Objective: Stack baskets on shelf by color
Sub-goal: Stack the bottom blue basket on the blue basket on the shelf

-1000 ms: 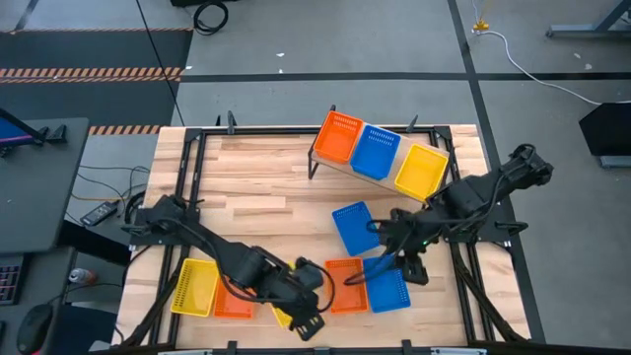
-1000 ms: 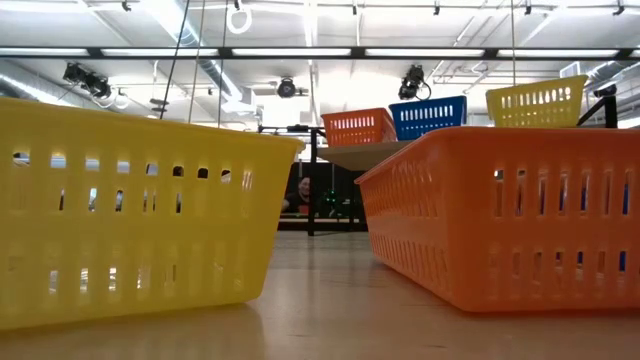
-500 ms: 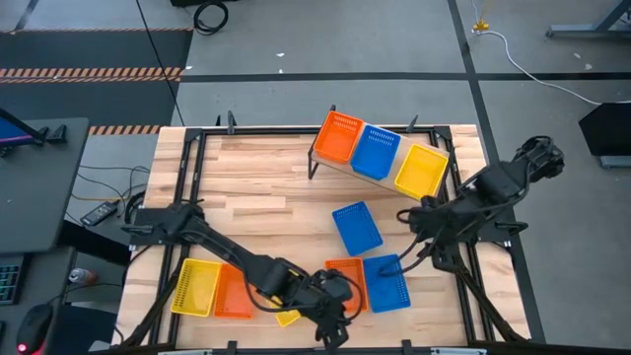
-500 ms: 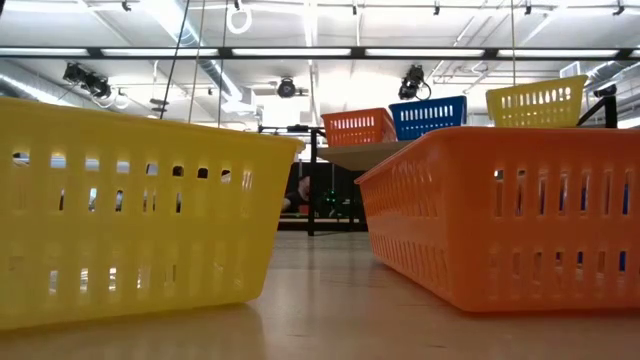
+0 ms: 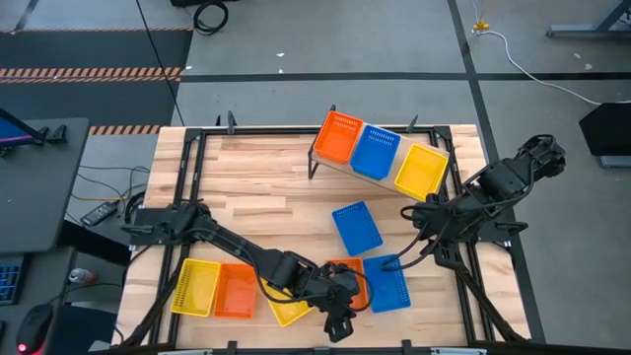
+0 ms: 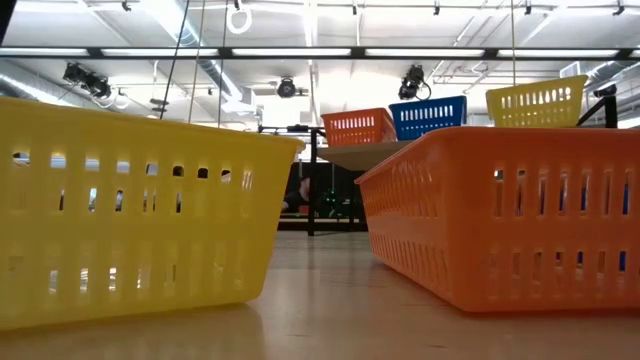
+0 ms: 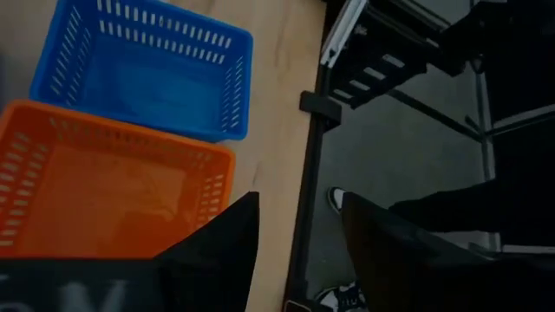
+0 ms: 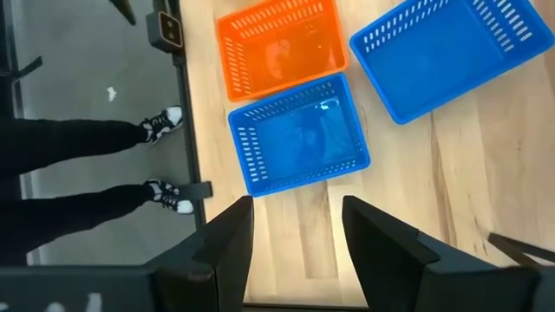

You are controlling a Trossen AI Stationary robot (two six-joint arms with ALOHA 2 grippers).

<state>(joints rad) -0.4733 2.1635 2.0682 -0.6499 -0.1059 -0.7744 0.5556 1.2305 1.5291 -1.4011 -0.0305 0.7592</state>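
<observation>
1. High view: the left gripper (image 5: 340, 318) hangs at the table's near edge, just past the near corner of an orange basket (image 5: 347, 279); its jaws are apart and hold nothing.
2. Beside that gripper, away from the blue basket, a yellow basket (image 5: 288, 309) lies partly under the arm; farther that way sit another orange basket (image 5: 235, 292) and a yellow one (image 5: 194, 286), side by side.
3. A blue basket (image 5: 387, 284) touches the first orange basket on the gripper's other side.
4. The right gripper (image 5: 412, 220) is raised near the table's right side, fingers spread and empty, with the blue basket below it and a second blue basket (image 5: 356, 228) lying alone beside it.
5. Farther back, the shelf (image 5: 325, 158) carries one orange, one blue and one yellow basket in a row.
</observation>
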